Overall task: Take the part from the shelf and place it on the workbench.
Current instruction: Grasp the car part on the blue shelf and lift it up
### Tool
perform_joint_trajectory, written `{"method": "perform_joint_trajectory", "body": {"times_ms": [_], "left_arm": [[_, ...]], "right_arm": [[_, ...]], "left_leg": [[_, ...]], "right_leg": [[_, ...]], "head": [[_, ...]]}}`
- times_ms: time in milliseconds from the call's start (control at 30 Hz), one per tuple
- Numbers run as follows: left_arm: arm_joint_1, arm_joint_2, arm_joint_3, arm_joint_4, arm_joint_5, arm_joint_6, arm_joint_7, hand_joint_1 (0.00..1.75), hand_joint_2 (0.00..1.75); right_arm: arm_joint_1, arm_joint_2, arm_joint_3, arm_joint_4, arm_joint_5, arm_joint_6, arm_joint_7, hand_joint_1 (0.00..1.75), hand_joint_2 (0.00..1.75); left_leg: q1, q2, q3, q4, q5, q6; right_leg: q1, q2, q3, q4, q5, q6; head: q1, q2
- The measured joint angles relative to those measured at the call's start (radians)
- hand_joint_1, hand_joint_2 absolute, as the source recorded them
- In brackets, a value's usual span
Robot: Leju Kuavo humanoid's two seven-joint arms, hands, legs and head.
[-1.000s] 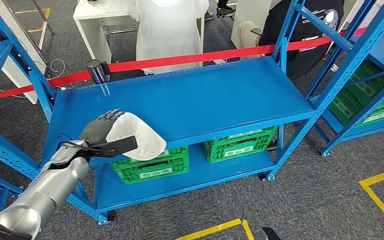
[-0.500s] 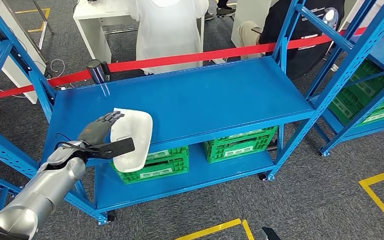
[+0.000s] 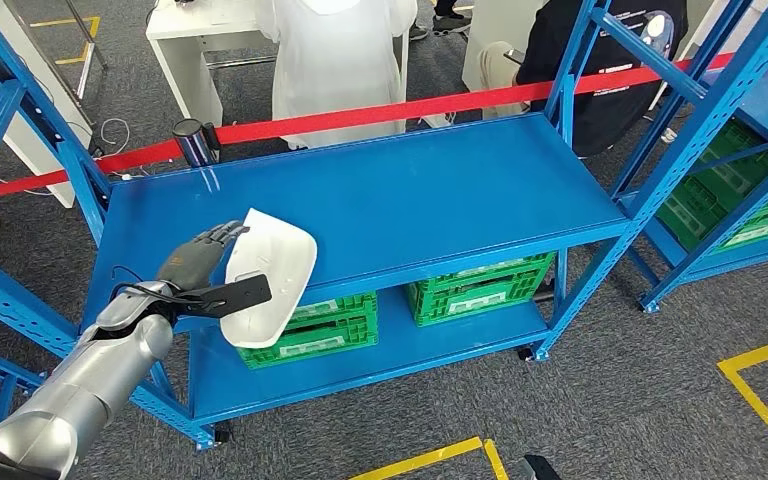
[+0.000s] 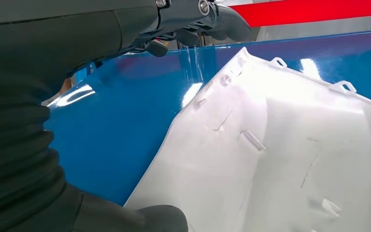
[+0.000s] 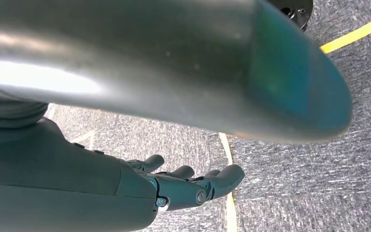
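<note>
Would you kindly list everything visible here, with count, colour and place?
Part: one, white, over the shelf's front left edge, beside the left hand.
Shelf: one, blue, centre.
Crates: two stacks, green, on the lower level.
Second rack: one, blue, at right, holding more green crates.
Barrier tape: one, red, behind the shelf.
Floor lines: yellow, on grey carpet.
People: two, behind the tape, one in white, one in black.
Left hand: open beside the part.
Right hand: hangs over the carpet, fingers apart.
</note>
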Motion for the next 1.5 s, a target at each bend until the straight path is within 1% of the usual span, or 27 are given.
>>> {"method": "perform_joint_trajectory", "body": {"times_ms": [533, 633, 767, 1067, 1500], "left_arm": [[0.003, -0.010, 0.000, 0.000, -0.001, 0.026, 0.025, 0.00, 1.75], [0.004, -0.010, -0.001, 0.001, -0.007, 0.000, 0.040, 0.00, 1.75], [0.004, -0.011, -0.006, 0.006, -0.023, -0.051, 0.080, 0.00, 1.75], [-0.008, -0.026, -0.018, 0.022, -0.033, -0.148, 0.157, 0.00, 1.75], [-0.014, -0.032, -0.026, 0.034, -0.035, -0.156, 0.166, 0.00, 1.75]], "right_arm": [[0.000, 0.000, 0.000, 0.000, 0.008, 0.000, -0.002, 0.00, 0.00], [0.000, 0.000, 0.000, 0.000, 0.012, 0.000, -0.001, 0.00, 0.00], [0.000, 0.000, 0.000, 0.000, 0.016, 0.000, 0.001, 0.00, 0.00], [-0.001, 0.000, 0.000, 0.000, 0.021, 0.000, 0.003, 0.00, 0.00], [-0.001, 0.000, -0.001, 0.000, 0.029, 0.004, 0.001, 0.00, 0.00]], "left_leg": [[0.000, 0.000, 0.000, 0.000, 0.000, 0.000], [0.000, 0.000, 0.000, 0.000, 0.000, 0.000], [0.000, 0.000, 0.000, 0.000, 0.000, 0.000], [0.000, 0.000, 0.000, 0.000, 0.000, 0.000], [0.000, 0.000, 0.000, 0.000, 0.000, 0.000]], "right_leg": [[0.000, 0.000, 0.000, 0.000, 0.000, 0.000], [0.000, 0.000, 0.000, 0.000, 0.000, 0.000], [0.000, 0.000, 0.000, 0.000, 0.000, 0.000], [0.000, 0.000, 0.000, 0.000, 0.000, 0.000], [0.000, 0.000, 0.000, 0.000, 0.000, 0.000]], "head": [[0.000, 0.000], [0.000, 0.000], [0.000, 0.000], [0.000, 0.000], [0.000, 0.000]]}}
